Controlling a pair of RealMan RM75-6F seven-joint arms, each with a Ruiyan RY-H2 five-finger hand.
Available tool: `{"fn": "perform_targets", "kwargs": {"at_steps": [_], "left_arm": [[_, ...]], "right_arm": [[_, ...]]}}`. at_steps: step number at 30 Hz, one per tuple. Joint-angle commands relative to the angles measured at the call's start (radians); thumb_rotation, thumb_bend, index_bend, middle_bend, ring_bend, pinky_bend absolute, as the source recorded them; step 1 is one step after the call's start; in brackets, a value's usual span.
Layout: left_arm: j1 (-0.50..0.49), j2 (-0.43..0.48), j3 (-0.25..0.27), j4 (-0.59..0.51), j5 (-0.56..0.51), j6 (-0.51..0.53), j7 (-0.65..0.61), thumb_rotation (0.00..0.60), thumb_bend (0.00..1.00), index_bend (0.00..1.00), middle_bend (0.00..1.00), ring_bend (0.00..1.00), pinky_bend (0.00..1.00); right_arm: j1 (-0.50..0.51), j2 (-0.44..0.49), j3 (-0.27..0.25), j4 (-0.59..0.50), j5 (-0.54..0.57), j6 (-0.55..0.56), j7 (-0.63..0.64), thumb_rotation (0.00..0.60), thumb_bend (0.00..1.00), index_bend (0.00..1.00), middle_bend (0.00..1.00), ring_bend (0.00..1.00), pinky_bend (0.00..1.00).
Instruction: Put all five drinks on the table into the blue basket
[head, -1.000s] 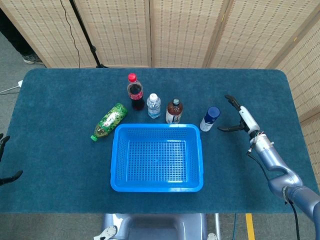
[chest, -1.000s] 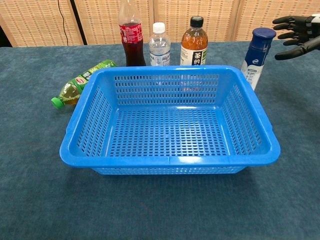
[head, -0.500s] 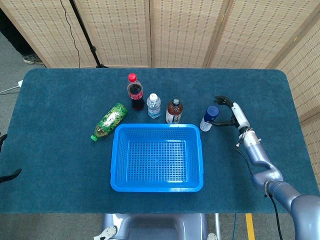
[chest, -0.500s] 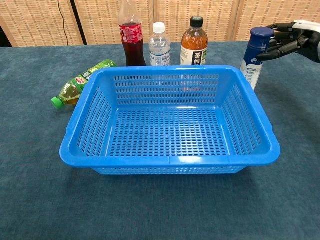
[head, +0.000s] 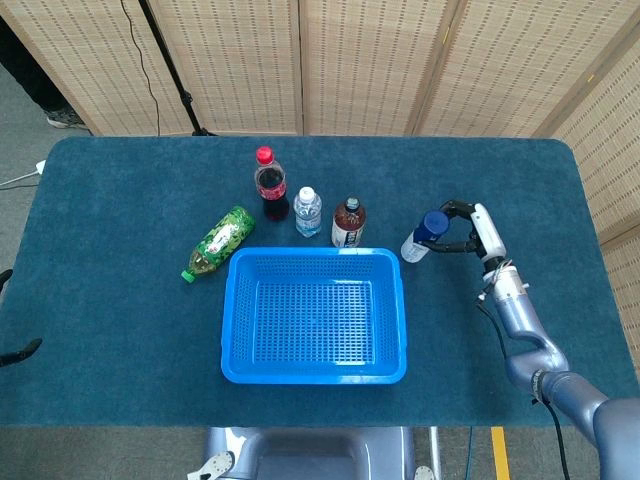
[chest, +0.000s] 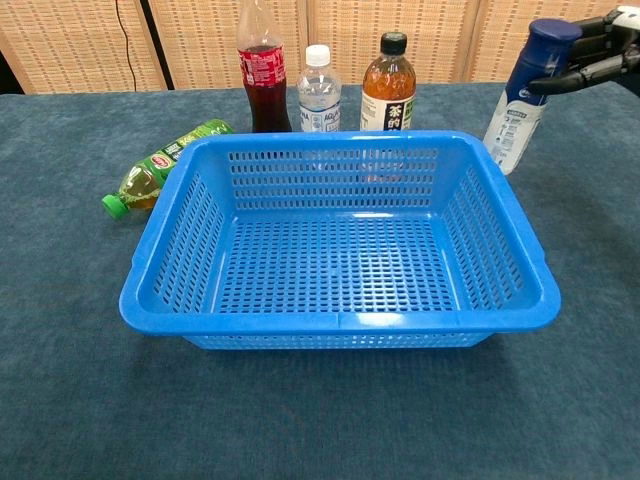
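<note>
On the table (head: 120, 300), the left robot hand (head: 12, 350) shows only as dark fingertips at the left edge; it is open. A green bottle (head: 219, 241) lies on its side beside the blue basket (head: 314, 375). Behind the basket stand a cola bottle (head: 269, 185), a water bottle (head: 308, 212) and a tea bottle (head: 348, 222). The right robot hand (head: 468, 232) grips the tilted blue-capped bottle (head: 425, 235) near its cap.
</note>
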Motion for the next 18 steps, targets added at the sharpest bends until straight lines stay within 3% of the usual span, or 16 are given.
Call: {"fn": "perform_targets", "kwargs": {"at_steps": [1, 10, 15, 18], "left_arm": [[0.002, 0.003, 0.002, 0.000, 0.007, 0.003, -0.009, 0.600, 0.15, 0.00, 0.00, 0.00, 0.00], [0.008, 0.010, 0.009, -0.001, 0.033, 0.019, -0.033, 0.600, 0.15, 0.00, 0.00, 0.00, 0.00], [0.011, 0.013, 0.011, -0.001, 0.041, 0.026, -0.043, 0.600, 0.15, 0.00, 0.00, 0.00, 0.00], [0.012, 0.015, 0.012, 0.001, 0.044, 0.028, -0.051, 0.600, 0.15, 0.00, 0.00, 0.00, 0.00]], "right_arm": [[-0.057, 0.103, 0.010, -0.144, -0.022, 0.108, -0.012, 0.600, 0.10, 0.67, 0.66, 0.53, 0.27], [-0.149, 0.362, -0.002, -0.649, -0.143, 0.309, -0.109, 0.600, 0.11, 0.67, 0.66, 0.53, 0.28], [-0.141, 0.397, -0.042, -0.811, -0.225, 0.309, -0.203, 0.600, 0.11, 0.67, 0.66, 0.53, 0.28], [-0.129, 0.382, -0.068, -0.844, -0.247, 0.282, -0.266, 0.600, 0.11, 0.67, 0.66, 0.53, 0.27]]}}
